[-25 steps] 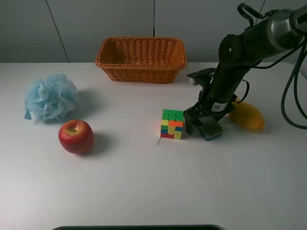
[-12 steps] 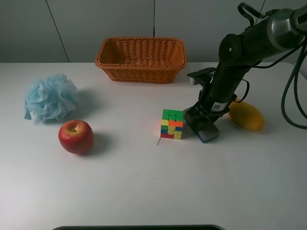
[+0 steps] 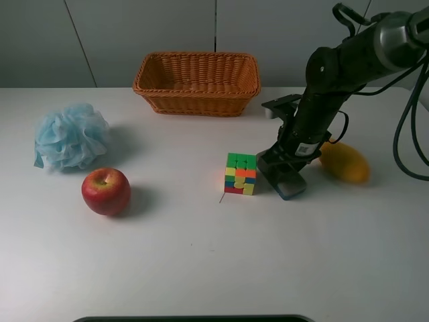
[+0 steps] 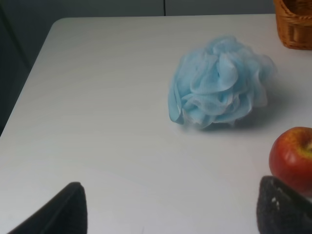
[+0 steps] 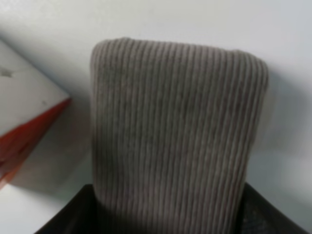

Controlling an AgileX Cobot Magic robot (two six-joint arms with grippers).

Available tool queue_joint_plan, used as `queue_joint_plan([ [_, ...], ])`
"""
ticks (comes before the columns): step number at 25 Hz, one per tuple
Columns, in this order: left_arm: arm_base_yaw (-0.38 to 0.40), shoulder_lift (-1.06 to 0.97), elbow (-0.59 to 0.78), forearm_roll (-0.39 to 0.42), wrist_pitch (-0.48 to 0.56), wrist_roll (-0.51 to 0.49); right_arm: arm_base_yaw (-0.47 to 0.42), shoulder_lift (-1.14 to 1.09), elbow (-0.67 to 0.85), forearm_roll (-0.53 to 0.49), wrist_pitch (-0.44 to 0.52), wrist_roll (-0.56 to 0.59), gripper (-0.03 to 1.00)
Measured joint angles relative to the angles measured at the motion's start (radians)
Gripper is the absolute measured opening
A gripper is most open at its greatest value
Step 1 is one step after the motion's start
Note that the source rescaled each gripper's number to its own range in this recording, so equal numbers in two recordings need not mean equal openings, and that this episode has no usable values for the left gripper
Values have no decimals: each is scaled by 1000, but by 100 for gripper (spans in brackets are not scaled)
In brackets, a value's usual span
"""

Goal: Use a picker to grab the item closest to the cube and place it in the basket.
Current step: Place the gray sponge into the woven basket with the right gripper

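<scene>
Pad (image 5: 175, 126) was judged light, soft, ribbed on top; hold best taken across narrow sides. It was seen on table (image 3: 201, 255) just right of cube (image 3: 240, 174), apparently pinched by right gripper (image 3: 281, 176). Left gripper (image 4: 170, 209) was spread, empty. Counted: one each of pad, cube, basket (image 3: 196, 84), apple (image 3: 106, 190), puff (image 3: 70, 135), yellow fruit (image 3: 345, 162); two grippers.

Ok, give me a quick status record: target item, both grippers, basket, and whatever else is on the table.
target: sponge, on the table just right of the cube
right gripper: shut on the sponge's sides, sponge not yet lifted
left gripper: open, holding nothing, facing the bath puff and the apple
basket: at the back of the table, no item seen inside
other: yellow fruit to the right of the sponge, farther from the cube
</scene>
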Motion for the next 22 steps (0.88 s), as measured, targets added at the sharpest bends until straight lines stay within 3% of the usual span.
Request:
queue_joint_plan([
  [5, 0, 0, 0, 0, 0, 0, 0, -152, 0, -33, -13, 10, 1],
  [11, 0, 0, 0, 0, 0, 0, -10, -342, -25, -45, -112, 16, 1],
  [16, 0, 0, 0, 0, 0, 0, -10, -356, -182, -6, -147, 3, 1],
  [22, 0, 0, 0, 0, 0, 0, 40, -206, -465, 10, -185, -14, 1],
])
